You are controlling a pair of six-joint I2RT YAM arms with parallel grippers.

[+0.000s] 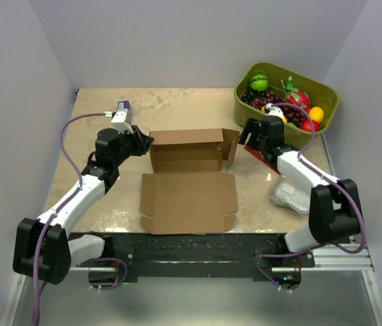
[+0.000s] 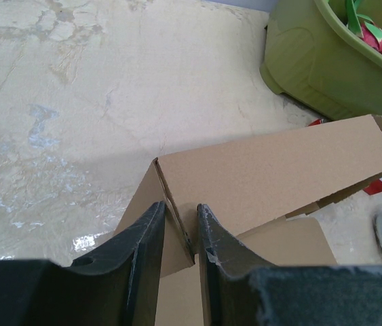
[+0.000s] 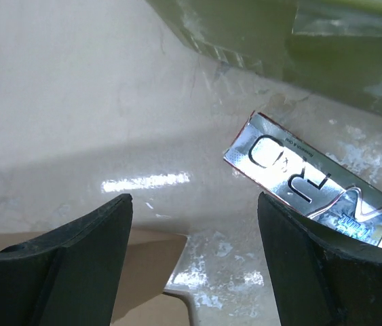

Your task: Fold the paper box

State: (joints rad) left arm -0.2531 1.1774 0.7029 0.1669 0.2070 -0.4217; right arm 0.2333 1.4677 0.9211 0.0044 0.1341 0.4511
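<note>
Pale walls enclosed a marbled beige table [image 1: 177, 102], where the paper box [image 1: 189, 193] was pictured half formed at the centre. Its lid panel was laid flat toward the near edge and its far walls were raised. The upright left side wall [image 2: 177, 204] was pinched by the left gripper [image 2: 180, 212], whose fingers [image 2: 146, 238] were drawn almost together with only the cardboard edge between them. The right gripper [image 3: 194, 204] was held spread wide and empty just beside the box's right end, above a red foil packet [image 3: 299, 180] lying on the table. An olive-green fruit bin [image 1: 326, 92] was set at the far right corner, close behind that gripper, and a clear plastic packet [image 1: 291, 193] was seen beside the right arm.

Trouble was judged most likely at the pinched wall. If it were pulled sideways rather than along its crease, the thin cardboard could be buckled or torn. The whole light box could also be dragged across the table, since nothing else was seen pinning it. The open right gripper, if lowered where it hung, could be closed on the foil packet instead of a flap. Both arms were stretched forward and angled inward, the left wrist held nearly level at the box's left corner and the right wrist tipped low over the table.
</note>
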